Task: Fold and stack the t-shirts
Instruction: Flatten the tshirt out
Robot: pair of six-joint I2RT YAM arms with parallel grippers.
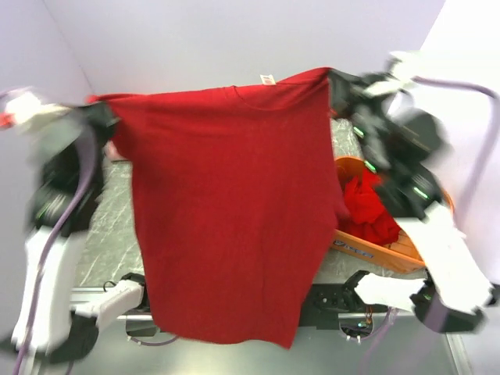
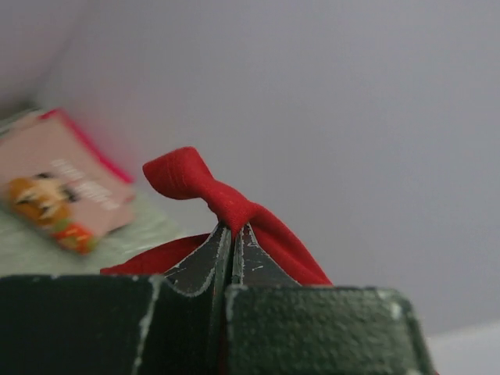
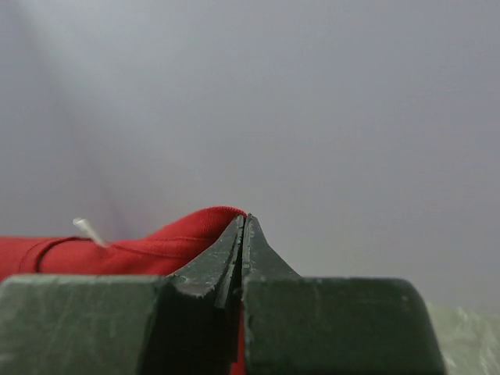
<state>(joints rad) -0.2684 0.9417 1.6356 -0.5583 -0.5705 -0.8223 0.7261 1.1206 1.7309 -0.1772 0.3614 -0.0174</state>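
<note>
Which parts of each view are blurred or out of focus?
Top external: left arm and right arm motion-smeared, red shirt sharper. Left wrist: left fingers and pinched cloth crisp, pink shirt behind blurred. Right wrist: right fingers sharp, no glare.

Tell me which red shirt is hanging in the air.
The spread shirt, pinched at its top corners by the left gripper and right gripper; the crumpled shirt lies in the tub.
</note>
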